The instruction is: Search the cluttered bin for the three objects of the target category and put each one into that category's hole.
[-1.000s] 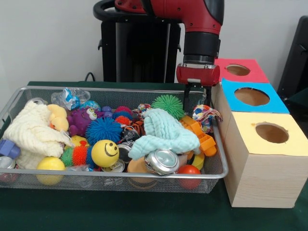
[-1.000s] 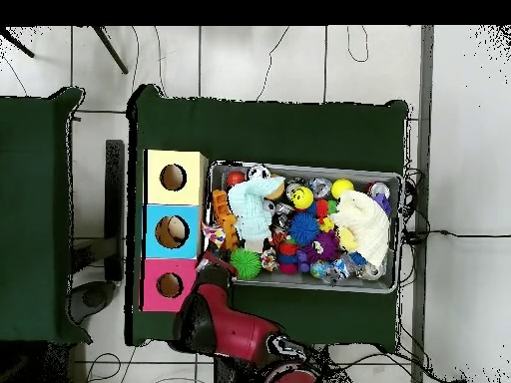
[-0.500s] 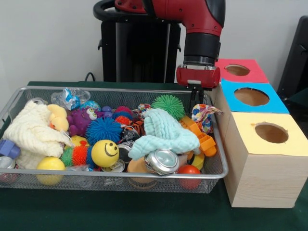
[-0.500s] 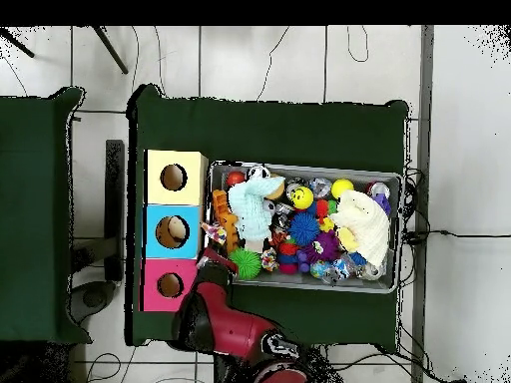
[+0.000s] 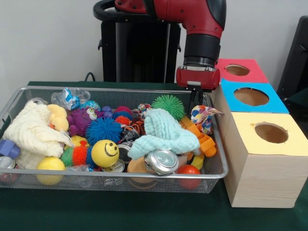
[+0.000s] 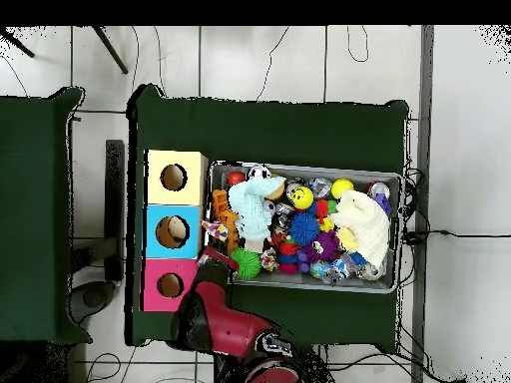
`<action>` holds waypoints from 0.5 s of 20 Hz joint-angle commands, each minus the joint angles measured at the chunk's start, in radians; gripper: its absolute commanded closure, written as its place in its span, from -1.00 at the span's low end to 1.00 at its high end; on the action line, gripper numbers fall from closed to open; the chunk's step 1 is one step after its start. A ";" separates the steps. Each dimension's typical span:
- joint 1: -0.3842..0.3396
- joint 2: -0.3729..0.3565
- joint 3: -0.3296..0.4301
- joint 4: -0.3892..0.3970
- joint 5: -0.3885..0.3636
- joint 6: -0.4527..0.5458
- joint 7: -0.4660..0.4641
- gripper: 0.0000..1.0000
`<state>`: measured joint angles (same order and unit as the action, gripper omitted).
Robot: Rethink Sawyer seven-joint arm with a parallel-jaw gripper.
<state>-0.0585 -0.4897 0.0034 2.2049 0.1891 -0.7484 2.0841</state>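
At the wire-mesh bin's (image 5: 219,166) back corner nearest the boxes, the red and black arm's gripper (image 5: 195,103) hangs just behind a multicoloured crumpled wrapper or cloth; whether its fingers are parted or hold anything cannot be told. That crumpled piece lies at the bin's box-side end, its loose end pointing toward the blue-topped box (image 5: 251,97), beside an orange plastic toy (image 5: 204,139) and a pale green knitted cloth (image 5: 166,131).

Dark green tablecloth (image 5: 144,211); black chair back (image 5: 294,62) beside it.
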 commanded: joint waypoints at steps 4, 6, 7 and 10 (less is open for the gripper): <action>0.012 -0.038 0.063 -0.131 0.055 -0.006 0.214 1.00; 0.009 -0.050 0.062 -0.126 0.051 0.007 0.208 1.00; 0.009 -0.059 0.060 -0.121 0.050 0.012 0.206 1.00; 0.002 -0.084 0.061 -0.108 0.044 0.044 0.198 1.00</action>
<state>-0.0565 -0.5112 0.0029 2.2049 0.1885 -0.7480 2.0841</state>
